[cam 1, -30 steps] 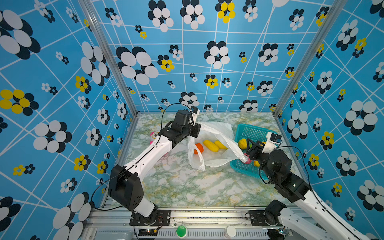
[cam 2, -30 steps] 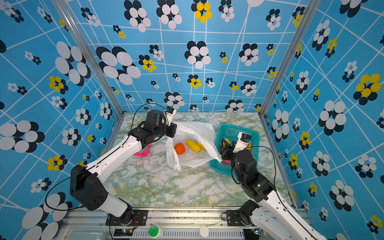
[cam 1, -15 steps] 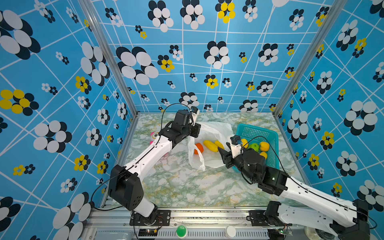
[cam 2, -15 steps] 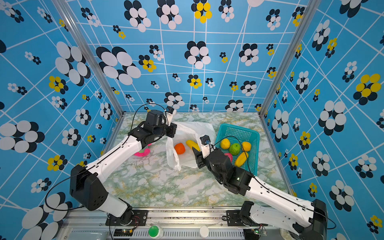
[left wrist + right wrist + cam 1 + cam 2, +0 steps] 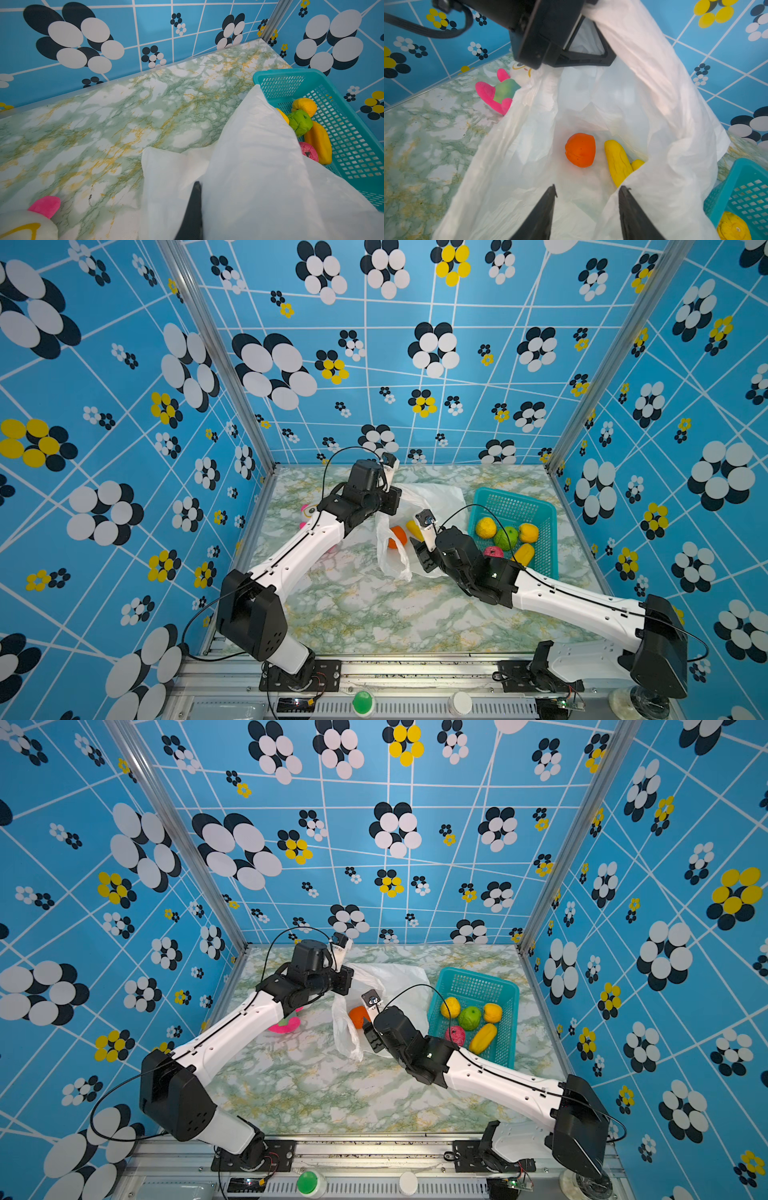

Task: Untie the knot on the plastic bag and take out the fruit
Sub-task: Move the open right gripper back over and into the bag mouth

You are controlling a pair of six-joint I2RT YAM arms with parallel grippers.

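Right hand (image 5: 588,188) has swung from basket (image 5: 515,495) to plastic bag (image 5: 519,145), jaws apart.

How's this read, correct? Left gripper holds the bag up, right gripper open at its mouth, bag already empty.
Not empty: the right wrist view shows an orange fruit and yellow fruit inside the bag. Otherwise right: left gripper holds the bag up, right gripper open at its mouth.

no readable txt, labels or nos. anywhere.
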